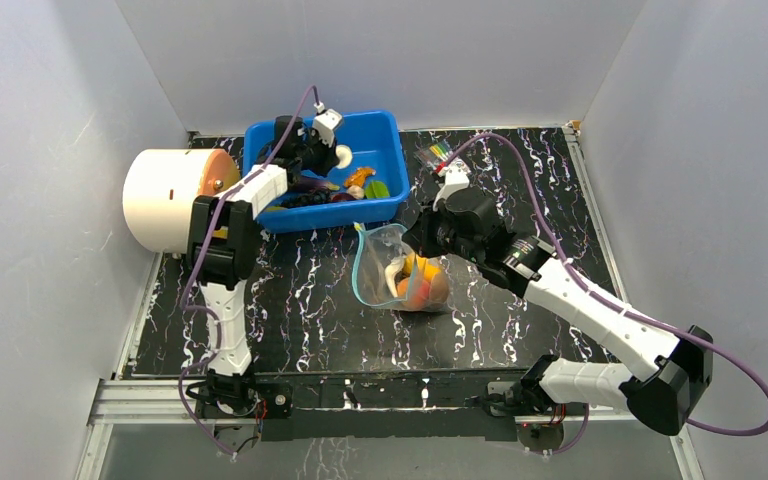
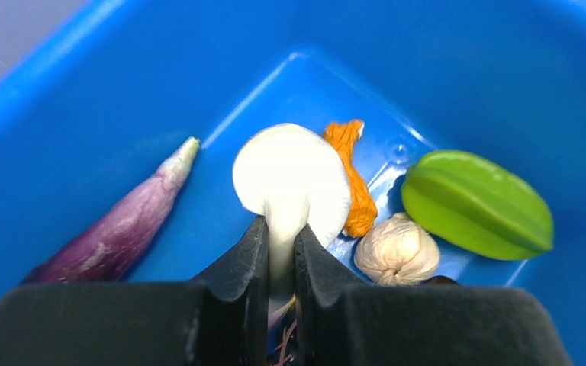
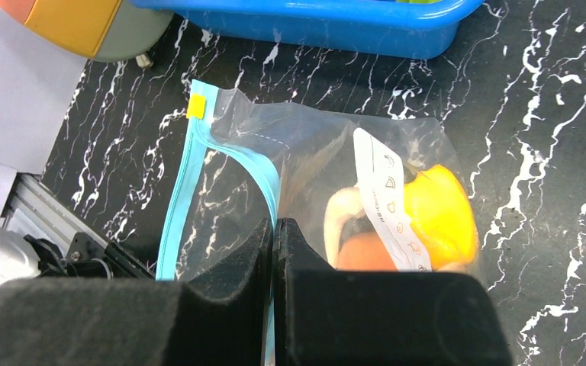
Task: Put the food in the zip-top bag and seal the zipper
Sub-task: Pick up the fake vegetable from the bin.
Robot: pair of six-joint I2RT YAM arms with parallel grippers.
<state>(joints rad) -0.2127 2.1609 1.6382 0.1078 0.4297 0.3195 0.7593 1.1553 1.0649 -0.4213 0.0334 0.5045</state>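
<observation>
The left tool [image 2: 278, 229] reaches into the blue bin [image 2: 465, 69] at the worktop's [image 1: 290, 310] back-left corner. Its jaws are pressed in on the stem of a white mushroom [image 2: 290, 171], whose cap stands clear above the fingertips. On the bin floor lie a purple eggplant [image 2: 114, 232] to the left, and a twisted orange piece [image 2: 351, 179] just beside the mushroom cap. A pale garlic bulb [image 2: 397, 250] and a green star fruit [image 2: 477, 202] lie to the right.

The zip-top bag [image 3: 313, 145] lies near the middle of the worktop, just in front of the bin, with its mouth gaping. The teal zipper [image 3: 191, 175] curves along the open edge. The right tool [image 3: 273, 229] is pinched together on that mouth edge. It seems to hold the strip itself, though the jaws hide the exact spot. Inside the bag a yellow food [image 3: 439, 213] and an orange food [image 3: 366, 252] lie together against the closed end.

A white cylinder [image 1: 160, 200] lies on its side at the worktop's left edge. A small packet of markers [image 1: 438, 152] rests near the back edge, right of the bin.
</observation>
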